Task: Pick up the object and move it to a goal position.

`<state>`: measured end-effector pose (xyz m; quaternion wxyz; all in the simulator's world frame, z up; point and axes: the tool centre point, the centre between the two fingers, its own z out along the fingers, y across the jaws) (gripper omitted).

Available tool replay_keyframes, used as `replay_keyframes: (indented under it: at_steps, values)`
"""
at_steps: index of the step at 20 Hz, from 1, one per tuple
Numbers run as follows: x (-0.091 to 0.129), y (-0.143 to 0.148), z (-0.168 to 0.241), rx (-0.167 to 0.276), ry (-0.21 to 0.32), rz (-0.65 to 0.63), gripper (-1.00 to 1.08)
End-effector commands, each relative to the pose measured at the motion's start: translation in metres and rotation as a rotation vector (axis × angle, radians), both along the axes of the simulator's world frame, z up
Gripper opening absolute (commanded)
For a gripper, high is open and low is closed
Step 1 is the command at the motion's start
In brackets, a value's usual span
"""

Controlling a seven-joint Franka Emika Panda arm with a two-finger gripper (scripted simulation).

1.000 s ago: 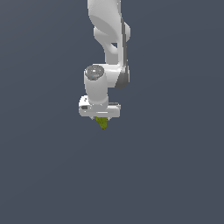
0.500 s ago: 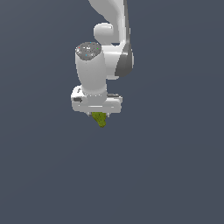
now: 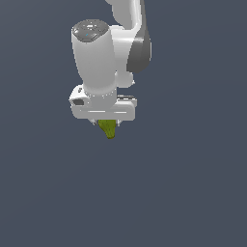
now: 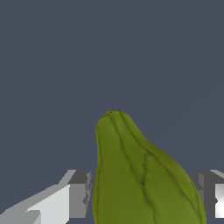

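The object [image 3: 108, 129] is a small olive-green, lumpy item tapering to a point. It hangs point down from under my white gripper [image 3: 105, 123], which is shut on it and holds it in the air. In the wrist view the object [image 4: 140, 175] fills the space between the two grey fingertips [image 4: 79, 188], with its ridged tip pointing away from the camera. The upper part of the object is hidden by the gripper body in the exterior view.
A plain dark grey-blue surface [image 3: 183, 193] fills the background in both views. No other objects or edges show.
The arm with the held object has moved toward the exterior camera and to that view's left, so the gripper looks larger now. The grip on the object is unchanged.
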<state>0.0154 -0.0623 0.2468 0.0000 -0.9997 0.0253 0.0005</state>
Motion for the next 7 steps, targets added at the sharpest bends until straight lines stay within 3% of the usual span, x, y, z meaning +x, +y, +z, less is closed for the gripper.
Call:
replay_keyframes:
  at_steps: [1, 7]
  values:
    - [0.0045, -0.0002, 0.0089, 0.000, -0.001, 0.000, -1.00]
    - [0.0083, -0.0003, 0.0155, 0.000, -0.001, 0.000, -1.00]
